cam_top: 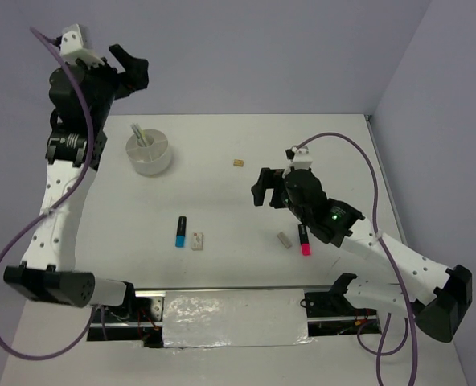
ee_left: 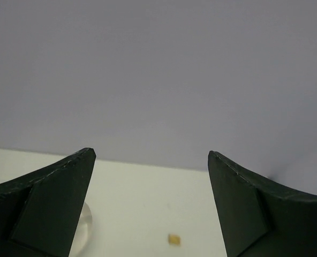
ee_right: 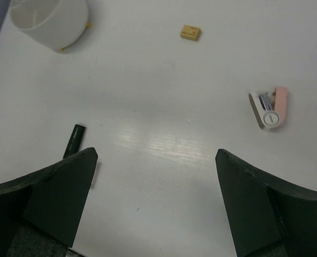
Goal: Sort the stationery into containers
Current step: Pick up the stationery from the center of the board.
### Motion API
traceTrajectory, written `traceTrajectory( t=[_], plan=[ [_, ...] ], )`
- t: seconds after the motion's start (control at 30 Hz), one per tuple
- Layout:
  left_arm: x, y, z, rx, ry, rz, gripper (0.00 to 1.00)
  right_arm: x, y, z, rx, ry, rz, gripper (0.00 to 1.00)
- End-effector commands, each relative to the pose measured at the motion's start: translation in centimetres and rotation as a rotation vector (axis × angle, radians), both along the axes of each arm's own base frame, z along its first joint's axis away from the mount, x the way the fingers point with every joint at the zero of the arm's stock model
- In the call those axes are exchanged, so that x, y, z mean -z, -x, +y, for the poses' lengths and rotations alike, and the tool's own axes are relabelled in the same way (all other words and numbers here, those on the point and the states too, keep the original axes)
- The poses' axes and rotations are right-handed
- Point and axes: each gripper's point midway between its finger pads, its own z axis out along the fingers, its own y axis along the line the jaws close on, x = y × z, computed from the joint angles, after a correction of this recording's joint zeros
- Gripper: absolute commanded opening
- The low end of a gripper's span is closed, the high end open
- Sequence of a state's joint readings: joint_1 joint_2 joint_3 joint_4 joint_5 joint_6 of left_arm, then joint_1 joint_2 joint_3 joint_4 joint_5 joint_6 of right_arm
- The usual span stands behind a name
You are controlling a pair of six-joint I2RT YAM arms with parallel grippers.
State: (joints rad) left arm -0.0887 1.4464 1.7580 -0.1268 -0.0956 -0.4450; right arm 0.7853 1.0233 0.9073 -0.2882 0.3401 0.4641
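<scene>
- Lavender walls, white table (cam_top: 246,265). The white cup (cam_top: 151,157) is parked far left, with a couple of slim sticks (cam_top: 141,135) already stood in it.
- The left gripper (cam_top: 133,66) is lifted high at the far left, beyond the cup, with its jaws spread wide and nothing held. The right gripper (cam_top: 259,186) is held well above the table, around the middle, jaws wide apart too, also empty.
- Not yet sorted: the blue-and-black marker (cam_top: 180,232) and white eraser (cam_top: 198,240), just beside each other near centre. The grey eraser (cam_top: 285,240) and pink highlighter (cam_top: 305,241) are near right, and the tan eraser (cam_top: 238,162) is far centre.
- This gets read as a gap between picks. The marker looks best taken by the left arm, which would need to be brought down and nearer, jaws lined up across the barrel.
- A small white-and-pink gadget (ee_right: 270,107) is only shown by the right wrist view. In the top view it's hidden under the right arm, and what it is can't be told.
- The left wrist view is mostly wall.
</scene>
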Motion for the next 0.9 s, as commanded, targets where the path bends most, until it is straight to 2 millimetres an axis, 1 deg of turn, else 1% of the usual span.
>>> traceTrajectory(
  t=[0.0, 0.03, 0.07, 0.1, 0.13, 0.17, 0.2, 0.23, 0.27, 0.3, 0.33, 0.37, 0.4, 0.43, 0.47, 0.5, 0.53, 0.63, 0.67, 0.73, 0.77, 0.83, 0.87],
  plan=[
    [10.0, 2.8, -5.6, 0.255, 0.024, 0.319, 0.99, 1.0, 0.2, -2.7, 0.164, -0.038, 0.06, 1.0],
    [11.5, 3.8, -6.0, 0.265, 0.012, 0.375, 0.99, 1.9, 0.5, -2.9, 0.143, -0.005, 0.079, 1.0],
    [12.5, 4.4, -6.6, 0.27, 0.002, 0.402, 0.99, 2.8, 0.7, -3.4, 0.152, 0.018, 0.116, 1.0],
    [14.7, 5.4, -7.7, 0.291, -0.004, 0.439, 0.99, 4.3, 1.4, -4.5, 0.18, 0.072, 0.167, 1.0],
    [14.8, 5.5, -8.5, 0.303, -0.001, 0.417, 0.99, 4.8, 1.7, -4.9, 0.194, 0.084, 0.182, 1.0],
    [15.9, 5.9, -9.9, 0.328, 0.0, 0.432, 0.99, 6.1, 2.3, -5.6, 0.202, 0.102, 0.206, 1.0],
    [17.9, 5.3, -10.8, 0.337, -0.003, 0.479, 0.99, 5.8, 3.1, -5.7, 0.19, 0.059, 0.198, 1.0],
    [18.9, 5.0, -11.9, 0.36, -0.015, 0.511, 0.99, 6.0, 3.7, -5.9, 0.182, 0.039, 0.197, 1.0],
    [18.8, 5.0, -13.9, 0.407, -0.037, 0.526, 0.99, 7.2, 4.5, -6.4, 0.181, 0.04, 0.215, 1.0],
    [21.2, 3.9, -15.2, 0.422, -0.053, 0.585, 0.99, 6.6, 5.4, -6.8, 0.175, -0.011, 0.208, 1.0],
    [22.2, 3.7, -16.9, 0.435, -0.068, 0.607, 0.99, 7.1, 6.0, -7.2, 0.177, -0.019, 0.217, 1.0],
    [23.9, 2.4, -18.1, 0.429, -0.08, 0.644, 0.99, 6.4, 6.7, -7.5, 0.176, -0.06, 0.207, 1.0],
    [24.9, 1.7, -19.1, 0.43, -0.092, 0.663, 0.99, 6.8, 7.2, -8.0, 0.175, -0.055, 0.22, 1.0],
    [26.0, 1.3, -20.2, 0.42, -0.112, 0.688, 0.99, 6.9, 7.7, -8.0, 0.16, -0.062, 0.225, 1.0],
    [28.4, -0.2, -21.6, 0.418, -0.14, 0.739, 0.99, 6.6, 8.0, -8.2, 0.158, -0.075, 0.217, 1.0],
    [29.4, -1.0, -22.0, 0.392, -0.162, 0.756, 0.99, 6.9, 8.4, -8.5, 0.157, -0.065, 0.225, 1.0],
    [31.8, -2.0, -23.4, 0.383, -0.195, 0.802, 0.99, 6.8, 8.6, -8.7, 0.151, -0.063, 0.221, 1.0],
    [34.9, -3.7, -24.7, 0.339, -0.235, 0.844, 0.99, 7.0, 9.1, -8.4, 0.115, -0.057, 0.239, 1.0],
    [36.8, -4.7, -25.4, 0.336, -0.24, 0.863, 0.99, 6.8, 9.2, -8.0, 0.092, -0.057, 0.235, 1.0],
    [38.4, -5.5, -25.7, 0.311, -0.25, 0.882, 0.99, 6.9, 9.3, -7.7, 0.073, -0.053, 0.24, 1.0],
    [39.6, -6.2, -25.9, 0.302, -0.254, 0.89, 0.99, 6.9, 9.3, -7.5, 0.053, -0.045, 0.235, 1.0],
    [40.4, -6.9, -26.1, 0.29, -0.264, 0.886, 0.99, 7.0, 9.3, -7.3, 0.036, -0.034, 0.237, 1.0],
    [41.1, -7.5, -25.7, 0.251, -0.283, 0.884, 0.99, 7.0, 9.3, -7.3, 0.029, -0.027, 0.235, 1.0]
  ],
)
